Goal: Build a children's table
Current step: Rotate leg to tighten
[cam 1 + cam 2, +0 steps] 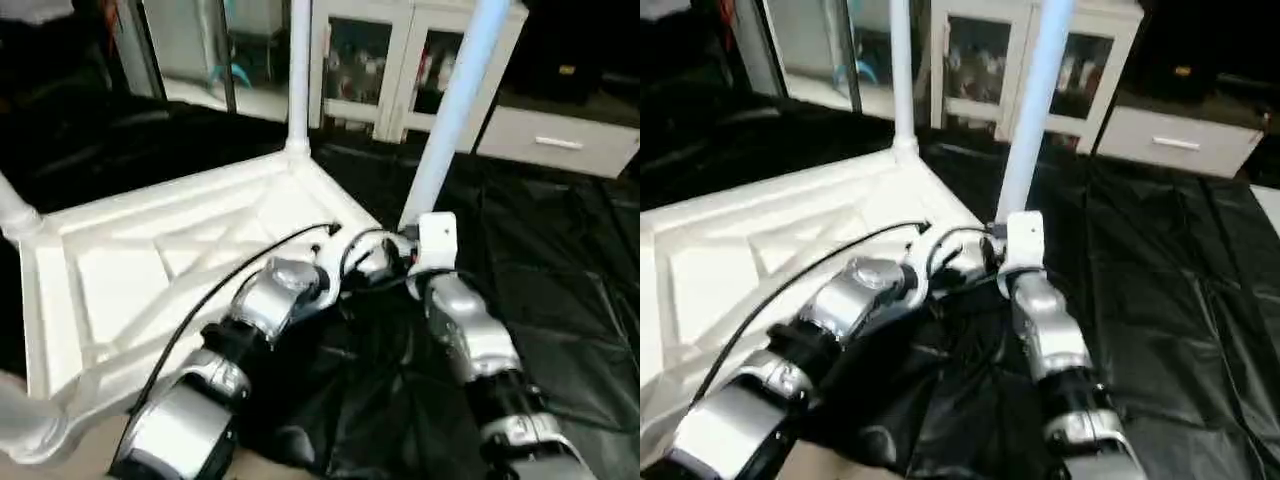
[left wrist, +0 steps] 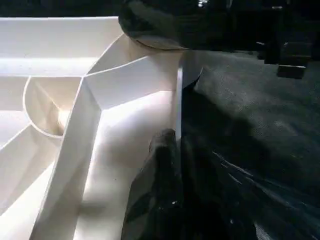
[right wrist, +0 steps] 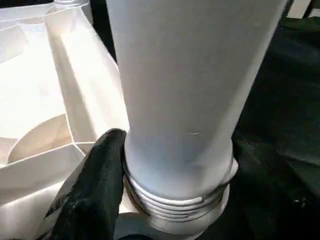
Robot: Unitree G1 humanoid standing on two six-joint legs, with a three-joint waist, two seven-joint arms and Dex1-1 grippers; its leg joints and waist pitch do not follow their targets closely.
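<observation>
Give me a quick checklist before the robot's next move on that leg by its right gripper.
1. Right gripper around the leg: ok, a black finger lies against its base.
2. Leg threaded fully into the socket: not ok, thread rings are exposed above it.
3. Leg upright: cannot tell; it looks tilted in the head views.
4. Left gripper steadying the tabletop: ok, shut at its rim.
5. Other legs in place: ok for the far corner leg and the left one; fourth cannot tell.
</observation>
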